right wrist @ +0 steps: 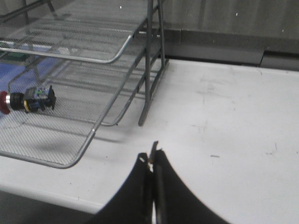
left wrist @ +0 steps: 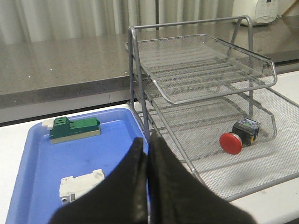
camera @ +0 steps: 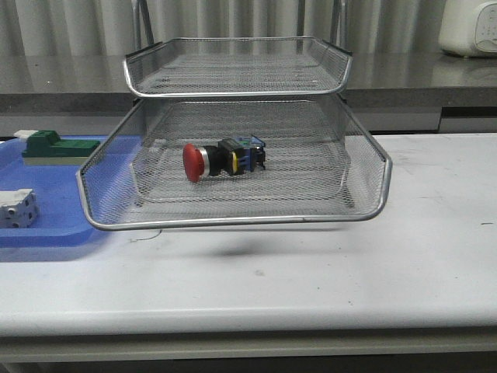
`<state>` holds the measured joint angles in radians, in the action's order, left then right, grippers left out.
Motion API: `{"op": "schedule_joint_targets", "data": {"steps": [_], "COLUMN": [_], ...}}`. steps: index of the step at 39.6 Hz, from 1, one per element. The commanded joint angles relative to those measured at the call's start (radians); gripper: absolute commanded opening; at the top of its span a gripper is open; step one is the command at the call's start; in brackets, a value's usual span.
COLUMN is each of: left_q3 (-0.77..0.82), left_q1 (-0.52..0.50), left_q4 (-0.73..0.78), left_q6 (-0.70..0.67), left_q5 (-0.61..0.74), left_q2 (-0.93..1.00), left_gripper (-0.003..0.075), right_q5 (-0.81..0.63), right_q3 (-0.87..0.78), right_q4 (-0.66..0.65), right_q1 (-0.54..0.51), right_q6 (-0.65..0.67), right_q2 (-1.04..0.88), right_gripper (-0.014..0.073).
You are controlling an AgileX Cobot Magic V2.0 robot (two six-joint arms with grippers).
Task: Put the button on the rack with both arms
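The button (camera: 221,158) lies on its side in the rack's lower tray, red cap to the left; it also shows in both wrist views (left wrist: 238,137) (right wrist: 28,99). The silver wire-mesh rack (camera: 233,221) stands mid-table, with another tray above. Neither arm appears in the front view. My left gripper (left wrist: 146,142) is shut with nothing in it, above the blue tray's edge beside the rack. My right gripper (right wrist: 152,156) is shut and empty over bare table, off to the rack's (right wrist: 79,154) right side.
A flat blue tray (camera: 54,233) at the left holds a green block (camera: 54,146) and a small white block (camera: 17,207). A grey counter ledge (camera: 419,85) runs behind the table, with a white appliance (camera: 470,27) on it at the far right.
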<state>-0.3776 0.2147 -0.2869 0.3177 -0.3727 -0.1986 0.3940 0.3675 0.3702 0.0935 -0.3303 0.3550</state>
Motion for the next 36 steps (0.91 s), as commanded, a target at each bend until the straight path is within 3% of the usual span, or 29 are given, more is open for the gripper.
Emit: {"op": "schedule_joint_targets", "data": {"steps": [1,10,27,36], "left_q3": [-0.025,-0.025,-0.025,-0.025], "left_q1": [-0.001,-0.001,-0.001,-0.001], "left_q4": [-0.017,-0.017,-0.017,-0.017], "left_q6": [-0.009,-0.009,-0.009,-0.009], "left_q5": [0.081,0.081,0.081,0.081], "left_q2": [-0.009,-0.009,-0.009,-0.009], "left_gripper": [-0.0019,-0.0019,-0.0019,-0.0019], "right_q5": [-0.088,-0.097,-0.309,-0.308], "right_q3": [0.046,0.163,0.317,0.417], "right_q4": [0.015,0.021,0.021,0.021], "right_q1": [-0.002,0.054,0.613,0.75], "right_q6": [-0.009,-0.01,-0.01,-0.01], "right_q2": [0.129,0.423,0.883,1.115], "right_gripper": [-0.0109,-0.0109,-0.0109,-0.0109]}}
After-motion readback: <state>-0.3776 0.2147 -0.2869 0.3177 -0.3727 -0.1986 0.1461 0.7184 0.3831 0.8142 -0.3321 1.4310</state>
